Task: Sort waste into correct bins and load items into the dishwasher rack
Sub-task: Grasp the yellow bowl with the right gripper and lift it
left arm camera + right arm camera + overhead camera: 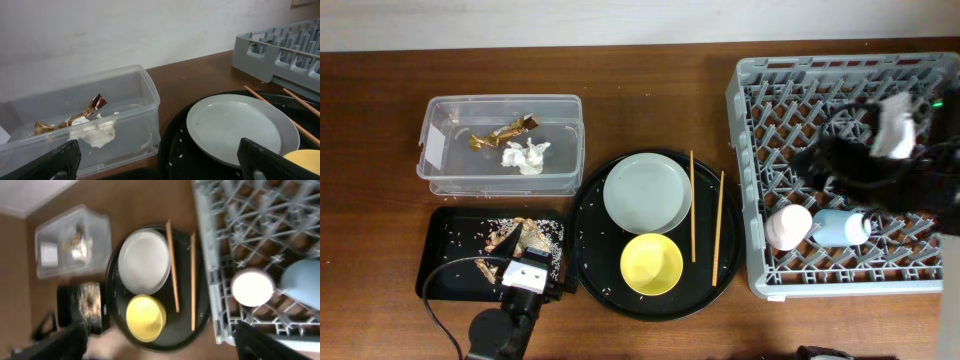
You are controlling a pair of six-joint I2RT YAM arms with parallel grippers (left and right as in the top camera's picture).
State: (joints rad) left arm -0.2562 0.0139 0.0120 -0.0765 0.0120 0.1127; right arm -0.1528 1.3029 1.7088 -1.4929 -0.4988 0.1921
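Observation:
The clear tub (440, 150) holds the gold-brown wrapper (506, 130) and the white tissue (527, 155); both also show in the left wrist view, wrapper (75, 117) and tissue (97, 135). The black rectangular tray (445, 262) holds food scraps with rice (525, 235). My left gripper (520, 255) (160, 165) is open and empty, well above that tray. The grey plate (647, 190), yellow bowl (651, 264) and two chopsticks (693, 205) lie on the round black tray. The pink cup (788, 225) and blue cup (840, 227) lie in the dishwasher rack (760, 90). My right gripper (840, 160) (160, 345) is open and empty, high above the rack.
The large round black tray (595, 270) sits between the bins and the rack, with rice grains scattered on it. A black cable (435, 300) runs from the left arm across the table front. A white wall lies behind the table.

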